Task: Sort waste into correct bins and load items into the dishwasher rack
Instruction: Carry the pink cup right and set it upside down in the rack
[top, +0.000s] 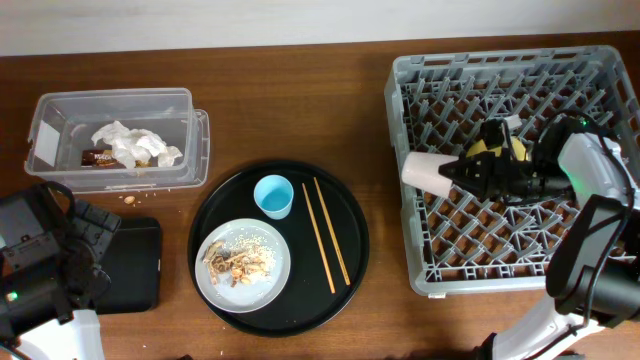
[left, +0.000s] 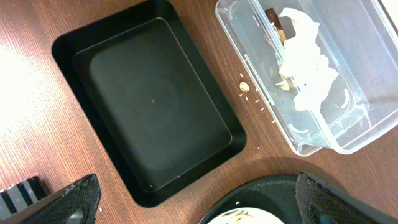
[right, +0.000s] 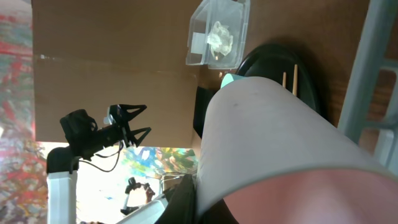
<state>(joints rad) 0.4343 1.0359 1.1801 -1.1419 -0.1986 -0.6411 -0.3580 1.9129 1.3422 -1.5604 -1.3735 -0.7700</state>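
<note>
Cup (top: 425, 170) in right jaws over rack (top: 470, 61)

Yellow bowl (top: 488, 147) mostly hidden behind right gripper (top: 455, 172); pink cup (right: 280, 143) cut off by the right wrist view's lower edge; crumbs (top: 238, 262) too small to identify.

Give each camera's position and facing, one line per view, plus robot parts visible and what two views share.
Overhead: fixed above the table, looking straight down; both arms show, right gripper holding the small pink cup over the grey dishwasher rack.
Left wrist: looks down on the shallow black rectangular tray; left gripper, fingertips apart at the bottom edge.
Right wrist: looks sideways across the table, cup filling the lower right of the frame.
Shared: all show the clear rectangular plastic tub.
</note>
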